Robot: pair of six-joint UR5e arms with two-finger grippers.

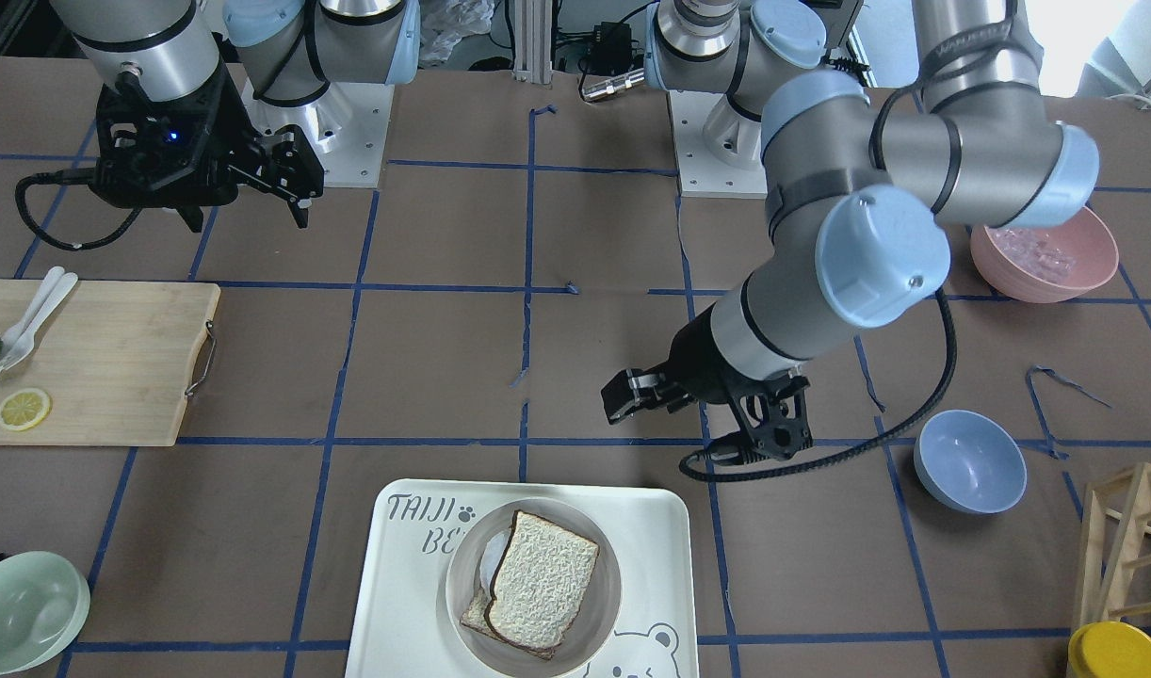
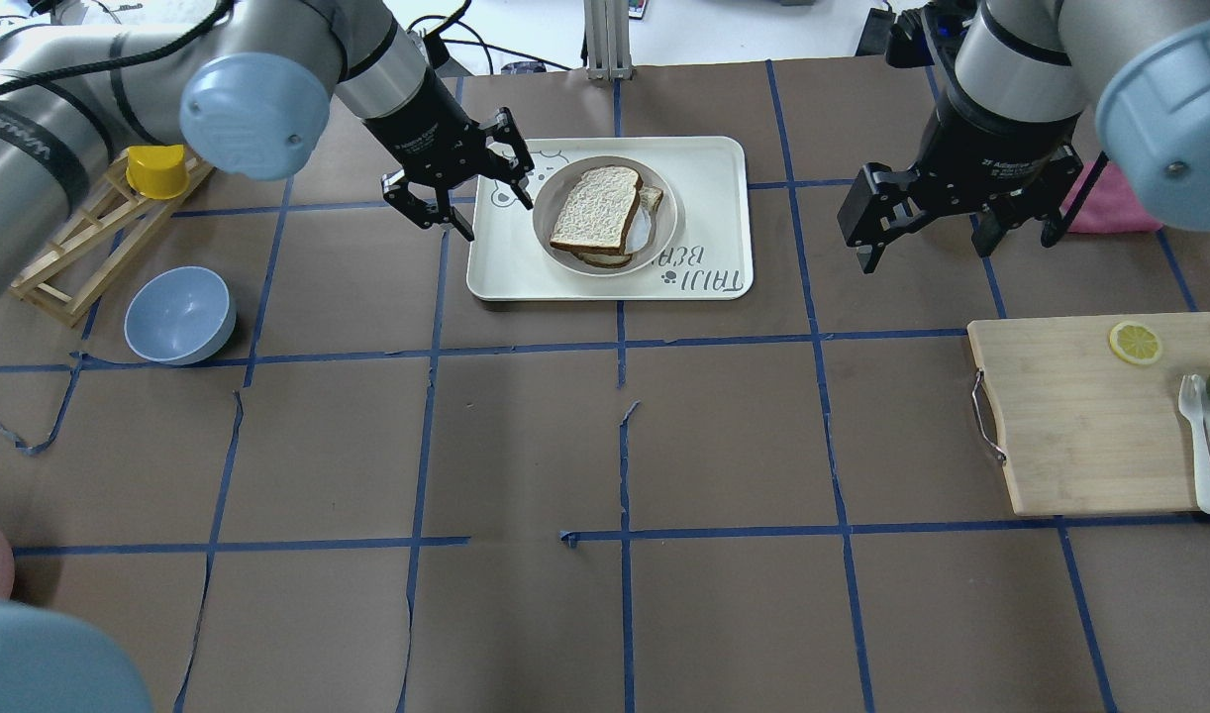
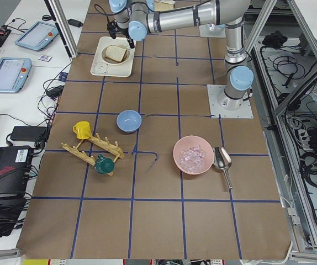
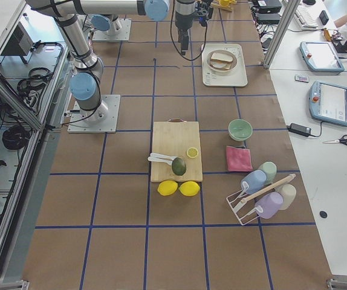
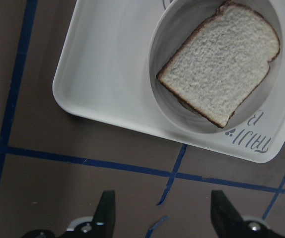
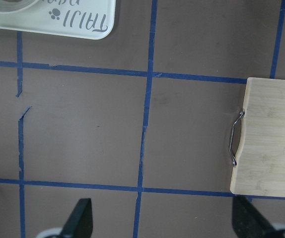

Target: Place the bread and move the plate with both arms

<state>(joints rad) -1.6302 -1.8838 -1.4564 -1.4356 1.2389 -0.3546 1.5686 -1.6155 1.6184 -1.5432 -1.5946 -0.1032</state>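
Note:
The bread [image 2: 595,208] lies flat on the round cream plate [image 2: 563,178], on top of a second slice whose egg white [image 2: 649,224] peeks out. The plate stands on the white bear-print tray [image 2: 506,267]. My left gripper [image 2: 496,218] is open and empty, hovering over the tray's left edge, beside the plate. In the left wrist view its fingers [image 5: 105,213] frame bare table, with the bread [image 5: 222,64] ahead. My right gripper [image 2: 927,253] is open and empty above the table, right of the tray. The right wrist view shows the tray's corner [image 6: 83,20] and the cutting board.
A wooden cutting board [image 2: 1080,416] with a lemon slice, an avocado and white cutlery lies at the right. A blue bowl [image 2: 179,315] and a wooden rack with a yellow cup [image 2: 154,168] are at the left. A pink bowl [image 1: 1044,254] stands near the left arm's base.

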